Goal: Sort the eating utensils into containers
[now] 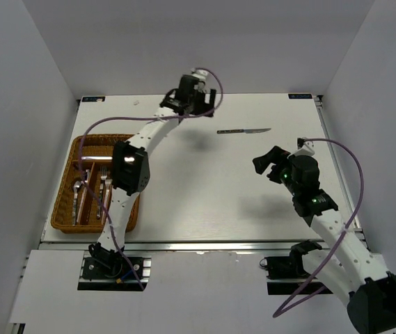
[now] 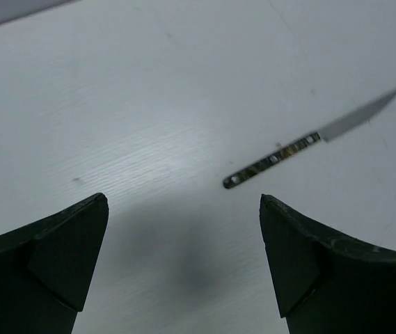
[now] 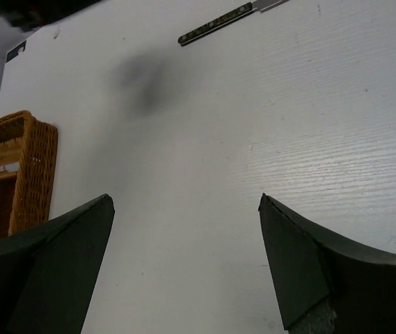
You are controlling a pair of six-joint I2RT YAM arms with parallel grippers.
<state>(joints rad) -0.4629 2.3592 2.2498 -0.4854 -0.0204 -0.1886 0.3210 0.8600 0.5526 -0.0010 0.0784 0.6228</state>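
The white table (image 1: 204,202) is matt, with a faint wood grain. At its left side stands the brown woven tray (image 1: 64,212), silver cutlery (image 1: 90,191) already lying along its slots. The left claw (image 2: 184,209) hangs wide open near the knife (image 2: 302,146), I think to pick it. The right claw (image 3: 184,205), also open and empty, hovers further off. The knife is slim, with a dark riveted handle, and lies flat, well apart from the tray

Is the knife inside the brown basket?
No, the knife lies alone on the white table, well apart from the basket at the table's left edge.
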